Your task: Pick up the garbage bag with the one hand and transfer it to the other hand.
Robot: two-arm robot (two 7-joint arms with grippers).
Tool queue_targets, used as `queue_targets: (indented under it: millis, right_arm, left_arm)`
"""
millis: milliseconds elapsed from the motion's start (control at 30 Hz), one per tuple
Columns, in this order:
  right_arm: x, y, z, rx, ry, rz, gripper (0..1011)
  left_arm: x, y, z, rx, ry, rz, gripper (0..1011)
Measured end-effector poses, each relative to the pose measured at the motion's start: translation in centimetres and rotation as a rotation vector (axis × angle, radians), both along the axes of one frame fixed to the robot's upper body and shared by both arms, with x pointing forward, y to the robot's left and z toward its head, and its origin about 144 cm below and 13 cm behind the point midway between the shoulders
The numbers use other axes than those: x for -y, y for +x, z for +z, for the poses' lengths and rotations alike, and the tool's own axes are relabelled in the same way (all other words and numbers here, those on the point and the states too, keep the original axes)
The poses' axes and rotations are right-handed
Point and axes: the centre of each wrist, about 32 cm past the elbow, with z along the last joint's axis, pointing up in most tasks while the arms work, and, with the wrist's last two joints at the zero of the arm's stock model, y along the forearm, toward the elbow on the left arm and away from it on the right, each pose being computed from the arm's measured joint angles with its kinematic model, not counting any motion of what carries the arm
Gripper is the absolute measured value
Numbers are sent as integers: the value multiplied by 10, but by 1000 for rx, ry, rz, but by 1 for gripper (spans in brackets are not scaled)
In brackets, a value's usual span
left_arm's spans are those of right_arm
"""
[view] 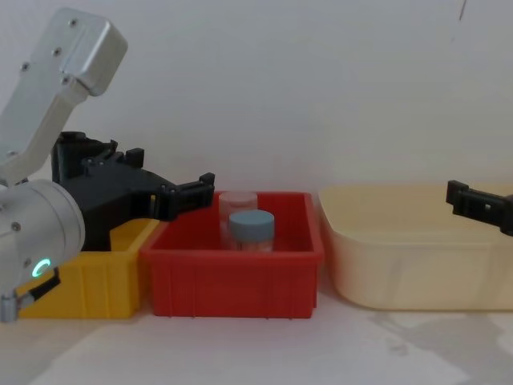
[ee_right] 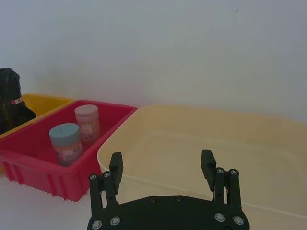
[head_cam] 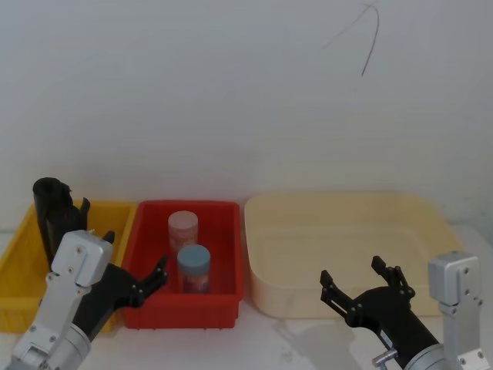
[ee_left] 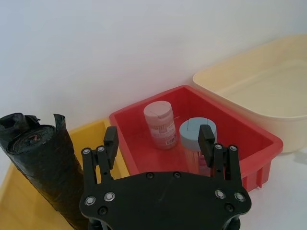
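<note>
The garbage bag (head_cam: pixel 52 210), a black roll of crinkly film with a loose flap at its top edge, stands upright at the back left of a yellow bin (head_cam: pixel 15 271).

The left gripper (head_cam: pixel 133 257), on the arm with the green ring (view: pixel 40 267), hovers over the near right part of that bin, by the wall it shares with the red bin (head_cam: pixel 185 314). Its two thin black fingers are spread wide and hold nothing. The roll is to the left of the gripper and farther back, clear of both fingers. In the left wrist view the garbage bag (ee_left: pixel 44 167) is just outside one finger (ee_left: pixel 111 139), not between the jaws. The gap between the fingers points toward the red bin instead.

Two jars stand in the red bin: a pink-lidded jar (head_cam: pixel 183 225) toward the back and a blue-lidded jar (head_cam: pixel 193 260) in front of it.

The right gripper (head_cam: pixel 355 276) hangs low at the near side of a cream tub (head_cam: pixel 339 202), well apart from the roll. Its fingers are also wide apart and empty. In the right wrist view the two fingertips (ee_right: pixel 116 165) frame the tub's near rim, and the garbage bag (ee_right: pixel 7 88) shows far off beyond the red bin.
</note>
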Motion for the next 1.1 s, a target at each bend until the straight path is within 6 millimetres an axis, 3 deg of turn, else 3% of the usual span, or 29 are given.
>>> queue_targets:
  millis: [1100]
  right_arm:
    - [0,0,0,0,0,0,1001]
  left_arm:
    - [0,0,0,0,0,0,1002]
